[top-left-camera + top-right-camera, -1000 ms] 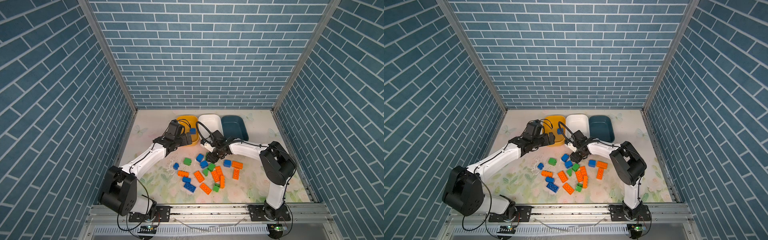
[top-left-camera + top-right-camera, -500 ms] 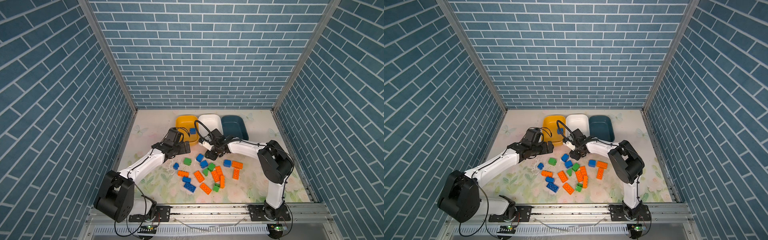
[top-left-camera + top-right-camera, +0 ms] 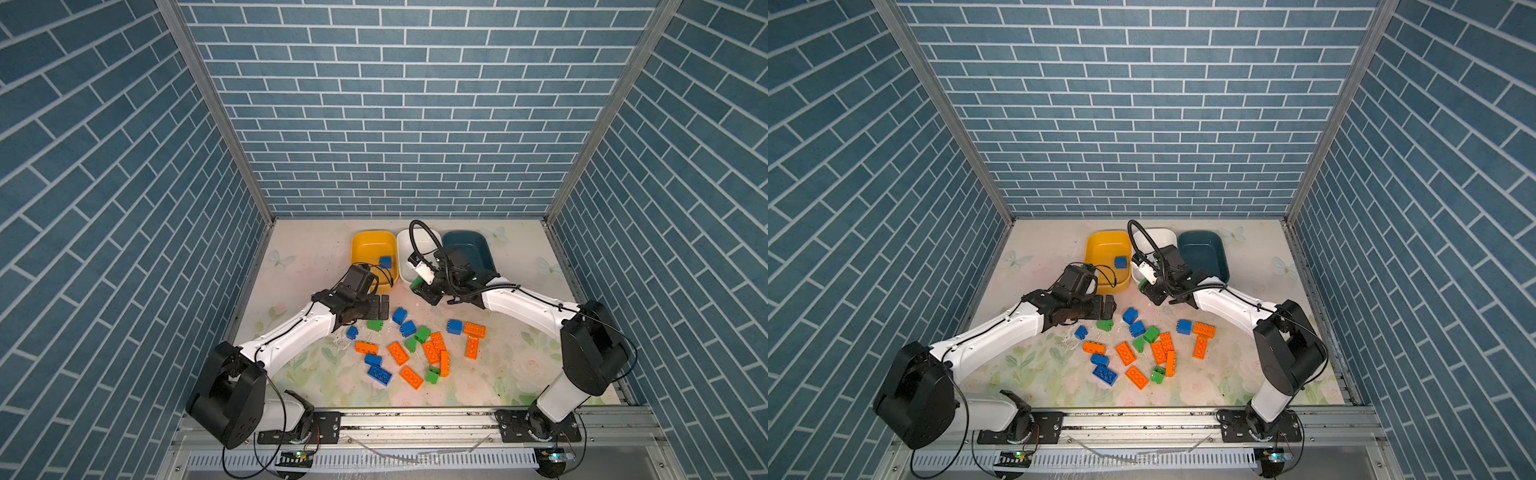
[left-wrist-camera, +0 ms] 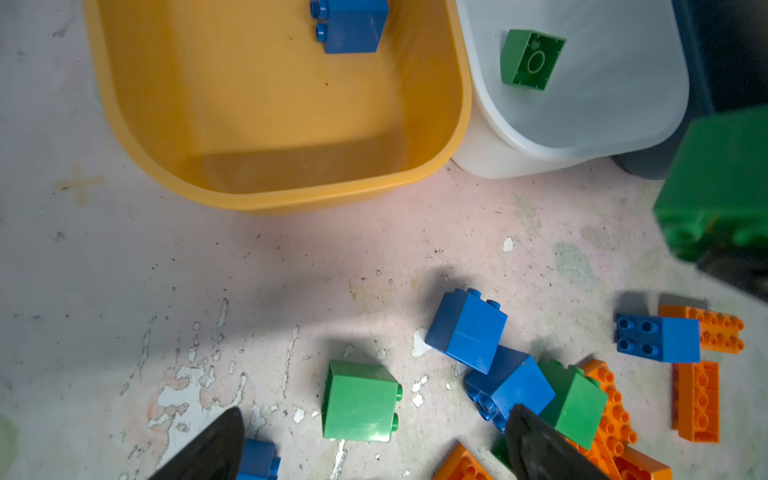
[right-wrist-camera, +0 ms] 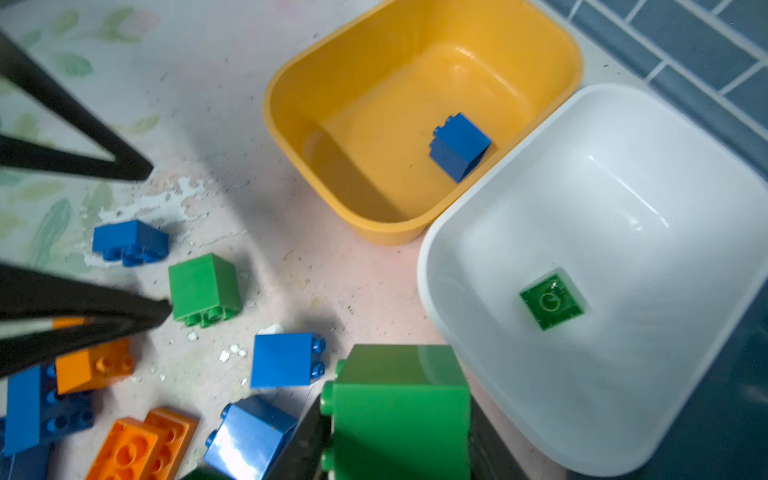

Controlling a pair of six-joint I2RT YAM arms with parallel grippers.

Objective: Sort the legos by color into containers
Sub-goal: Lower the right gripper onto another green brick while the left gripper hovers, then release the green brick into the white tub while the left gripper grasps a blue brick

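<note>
My right gripper (image 3: 424,287) is partly closed, and its jaws press on the two sides of a chunky held green brick (image 5: 399,411), which seems to be off the table. What matters for the next move is where the white tub (image 5: 623,174) lies from this brick. In the right wrist view the brick fills the lower middle of the frame, and the tub opens to the right of it and a little above, with its near rim just beside the brick. In both top views the brick hangs at the lower left corner of this tub, not yet over the inside. A sorted green brick (image 5: 552,300) already lies on the tub's floor, so I judge that green belongs here. The move should be a short carry up and to the right over the rim before I let go. The yellow tub (image 5: 374,75) stands directly left of the white one and holds a blue brick (image 5: 459,146), so drifting left would be a mistake. My left gripper (image 4: 374,415) is wide open and holds nothing. A loose green brick (image 4: 359,401) lies between its fingertips at the lower middle of the left wrist view, so the left arm is nearer to that one.
</note>
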